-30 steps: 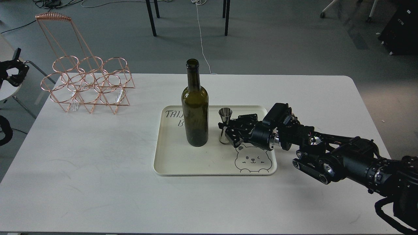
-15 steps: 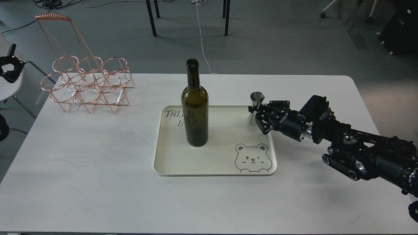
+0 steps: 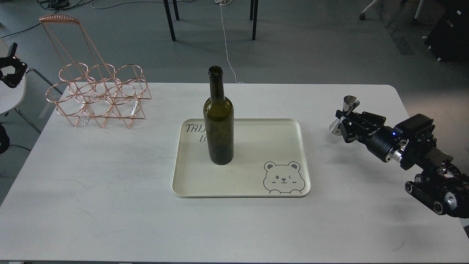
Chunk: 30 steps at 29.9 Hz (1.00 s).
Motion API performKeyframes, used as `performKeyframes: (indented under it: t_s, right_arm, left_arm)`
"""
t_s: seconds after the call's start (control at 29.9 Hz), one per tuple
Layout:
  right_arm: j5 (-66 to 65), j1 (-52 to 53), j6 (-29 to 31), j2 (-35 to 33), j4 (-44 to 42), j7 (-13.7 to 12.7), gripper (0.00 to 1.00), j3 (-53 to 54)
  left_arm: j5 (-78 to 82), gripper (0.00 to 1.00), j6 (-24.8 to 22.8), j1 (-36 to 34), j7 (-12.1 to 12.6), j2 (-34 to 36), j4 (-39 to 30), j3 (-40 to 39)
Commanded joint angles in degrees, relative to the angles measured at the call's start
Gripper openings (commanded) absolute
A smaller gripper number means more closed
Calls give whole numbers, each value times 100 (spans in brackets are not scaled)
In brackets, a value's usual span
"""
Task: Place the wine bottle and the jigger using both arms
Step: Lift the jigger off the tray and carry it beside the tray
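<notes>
The jigger (image 3: pixel 344 114) is hanging tilted at the right of the frame, pinched at its waist by the right claw (image 3: pixel 343 123), clear of the white surface (image 3: pixel 110 190) and well apart from the cream tray (image 3: pixel 238 192). The wine bottle (image 3: pixel 218 121) is standing upright on the tray's left half, mid-frame, with nothing gripping it. The step in hand looks like the jigger's carry; next it is calling for lowering it upright onto the surface before letting go. The left claw (image 3: pixel 9 69) is sitting at the upper left edge, beyond the copper wire bottle rack (image 3: pixel 99 95); I cannot tell its spread, and it would have to reach far for the bottle.
</notes>
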Motion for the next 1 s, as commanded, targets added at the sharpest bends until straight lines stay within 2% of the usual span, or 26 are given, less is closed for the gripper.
performKeyframes:
  t_s: [0.0,0.27,0.43,0.63,0.94,0.97]
  right_arm:
    - [222,-226,1,-128,-37,1,10,-4]
    - [477,-455,1,-208,-45,1,11,-4]
    - [486,-482,1,-181,-160,1,16,-30]
    - [486,-605,1,-172,-177,1,18,-30]
    - [486,-613,1,-181,-169,1,45,-39]
    - [486,-613,1,-199,-151,1,51,-39]
  left_arm:
    - [8,98,7,-1,7,-9,-9,0]
    - [8,98,33,-19,15,-9,-44,0]
    - [8,98,33,-27,15,-9,-44,0]
    - [17,98,25,-45,15,0,-44,8]
    - [17,98,25,-54,15,0,-44,8]
    - [17,98,25,-54,15,0,-44,0]
